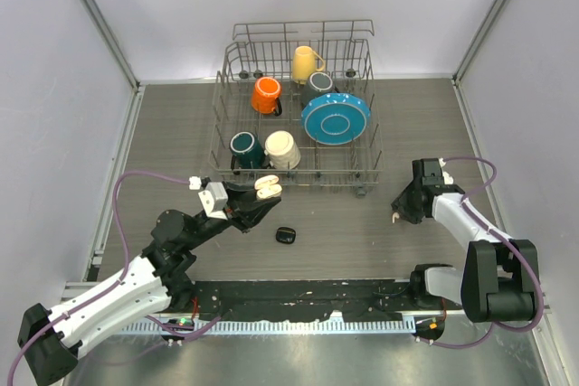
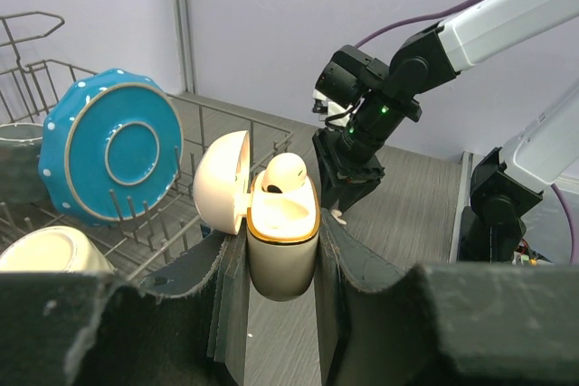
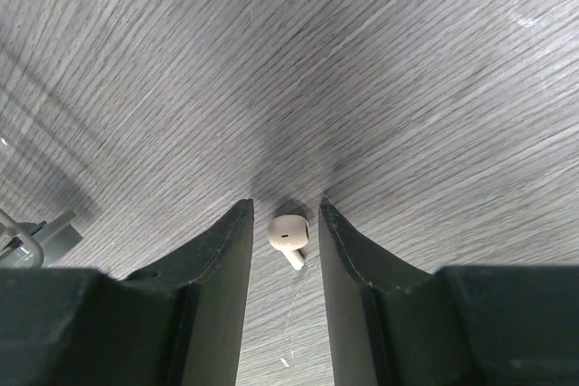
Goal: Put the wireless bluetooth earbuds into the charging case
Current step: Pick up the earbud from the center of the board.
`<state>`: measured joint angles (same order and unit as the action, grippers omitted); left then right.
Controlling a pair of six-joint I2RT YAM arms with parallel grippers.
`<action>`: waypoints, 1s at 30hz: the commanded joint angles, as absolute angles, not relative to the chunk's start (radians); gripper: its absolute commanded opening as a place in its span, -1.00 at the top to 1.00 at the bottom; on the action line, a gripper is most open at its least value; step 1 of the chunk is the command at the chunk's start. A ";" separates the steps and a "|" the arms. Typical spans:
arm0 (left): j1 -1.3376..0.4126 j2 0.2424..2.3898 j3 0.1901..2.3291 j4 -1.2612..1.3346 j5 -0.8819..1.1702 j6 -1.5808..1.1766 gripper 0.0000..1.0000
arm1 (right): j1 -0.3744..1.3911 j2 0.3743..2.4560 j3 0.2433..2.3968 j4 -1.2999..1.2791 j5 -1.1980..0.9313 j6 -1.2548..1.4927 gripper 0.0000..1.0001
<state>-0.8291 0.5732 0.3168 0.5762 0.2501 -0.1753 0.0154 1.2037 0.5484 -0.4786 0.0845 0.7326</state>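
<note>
**Picking up a loose earbud (image 3: 288,233) for the open charging case (image 2: 280,232)**

The right gripper (image 3: 285,205) stands low over the table (image 3: 407,61), its fingers slightly parted to either side of the loose earbud. A thin gap is seen on each side, so nothing is gripped. The loose earbud, a white one, lies on the table with its stem pointing back toward the wrist. The left gripper (image 2: 282,264) is clamped on the charging case, which is held off the table with its lid (image 2: 222,189) swung open. A seated earbud (image 2: 286,174) is already lodged in one socket; the other socket cannot be clearly made out.

For a sound pick, the fingers should be centred on the rounded head and closed gently, so that the piece is not squeezed out sideways. The stem should be left free for lowering into the case.

Open table is available between the two grippers for the carry. A black case (image 1: 286,235) lies on that stretch, and the dish rack (image 1: 298,106) stands just behind the left gripper. The path is therefore best kept raised and toward the near side
</note>
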 commanded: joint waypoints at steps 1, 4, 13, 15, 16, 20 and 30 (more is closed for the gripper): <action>-0.827 0.572 0.318 0.611 0.238 -0.170 1.00 | 0.017 1.224 0.537 -0.489 0.069 0.696 0.20; -0.827 0.574 0.316 0.612 0.238 -0.170 1.00 | 0.015 1.216 0.534 -0.494 0.052 0.693 0.21; -0.827 0.561 0.311 0.607 0.238 -0.175 1.00 | 0.029 1.218 0.548 -0.503 0.043 0.681 0.21; -0.827 0.555 0.311 0.603 0.233 -0.173 1.00 | 0.034 1.218 0.549 -0.508 0.046 0.680 0.21; -0.825 0.555 0.311 0.603 0.235 -0.173 1.00 | 0.035 1.215 0.548 -0.509 0.049 0.684 0.21; -0.827 0.552 0.310 0.603 0.232 -0.173 1.00 | 0.040 1.206 0.548 -0.514 0.055 0.683 0.20; -0.827 0.548 0.305 0.603 0.232 -0.173 1.00 | 0.043 1.229 0.551 -0.508 0.060 0.686 0.21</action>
